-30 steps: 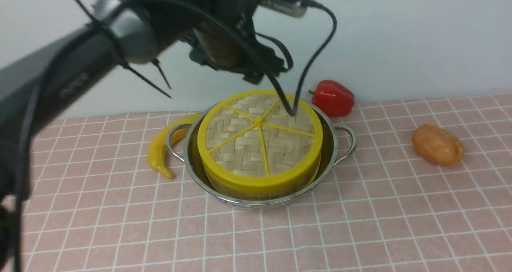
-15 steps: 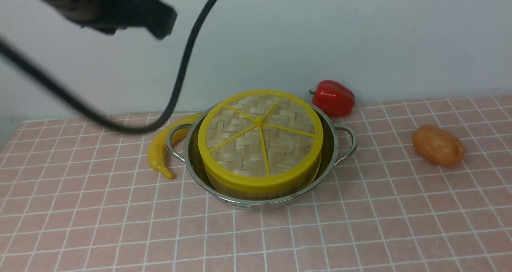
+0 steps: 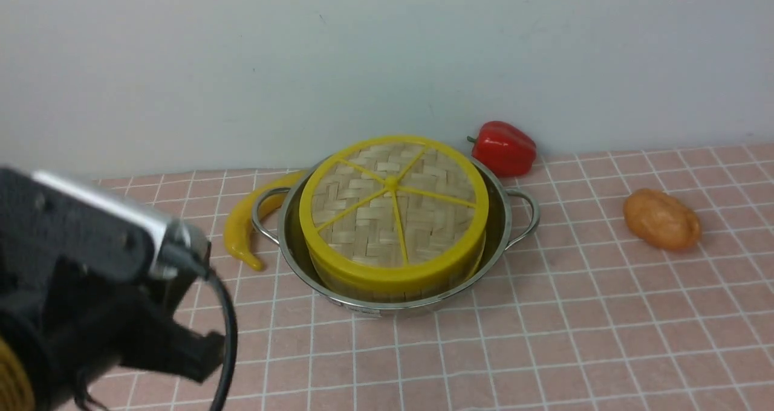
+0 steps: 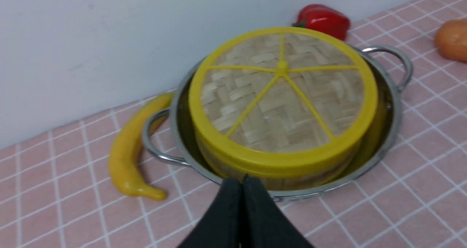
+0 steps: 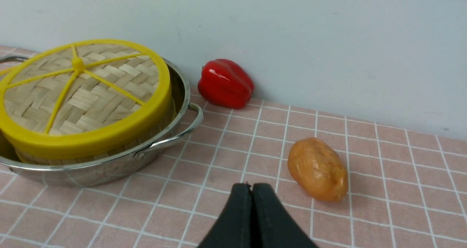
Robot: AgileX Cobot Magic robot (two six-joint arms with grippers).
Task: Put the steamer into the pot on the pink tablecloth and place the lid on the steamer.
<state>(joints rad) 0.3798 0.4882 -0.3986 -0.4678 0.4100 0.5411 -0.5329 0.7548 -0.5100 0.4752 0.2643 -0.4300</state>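
The shiny pot (image 3: 508, 229) with two loop handles stands on the pink tablecloth (image 3: 544, 338). The steamer (image 3: 393, 287) sits inside it, only its bamboo wall showing. The woven lid (image 3: 393, 211) with yellow rim and spokes lies flat on the steamer. The same stack shows in the left wrist view (image 4: 282, 95) and the right wrist view (image 5: 80, 95). My left gripper (image 4: 240, 180) is shut and empty, drawn back short of the pot's near side; its arm fills the front view's lower left (image 3: 91, 296). My right gripper (image 5: 251, 188) is shut and empty, held high and well back from the potato.
A yellow banana (image 3: 242, 223) lies against the pot's left handle. A red bell pepper (image 3: 504, 148) sits by the back wall right of the pot. An orange potato (image 3: 662, 219) lies on the cloth to the right. A pale wall closes the back.
My left arm has lifted off the lid, swung away to the left and drawn back near the camera. The lid, steamer and pot have not moved.
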